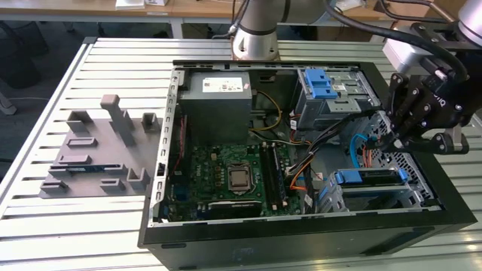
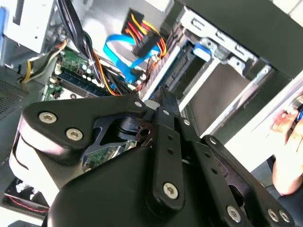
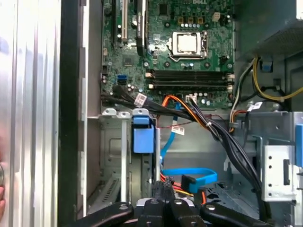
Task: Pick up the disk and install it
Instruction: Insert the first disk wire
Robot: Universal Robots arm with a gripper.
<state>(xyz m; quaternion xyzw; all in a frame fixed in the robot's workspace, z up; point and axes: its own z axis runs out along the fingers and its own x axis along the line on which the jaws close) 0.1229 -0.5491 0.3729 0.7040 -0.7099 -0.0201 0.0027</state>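
Bright even light, soft shadows, mild glare

i log the case (image 1: 301, 240) as black. the motherboard (image 1: 226, 161) is green, with black slots (image 3: 189, 80) and a silver socket (image 1: 239, 176). the power supply (image 1: 218, 113) is grey, with a white sticker (image 1: 223, 86). the cage (image 1: 350, 97) is silver and its latch (image 1: 320, 84) is blue. the disk (image 1: 367, 176) is edged in blue. in the first wrist view a flat cable (image 3: 189, 172) is bright blue, and the wires (image 3: 189, 108) nearby are orange, yellow, red and black. the gripper (image 1: 393, 141) is black, with silver screw heads. the table (image 1: 75, 226) is pale grey, striped by its slats. the fixture (image 1: 98, 152) is plain mid grey. the arm (image 1: 256, 28) is light grey.
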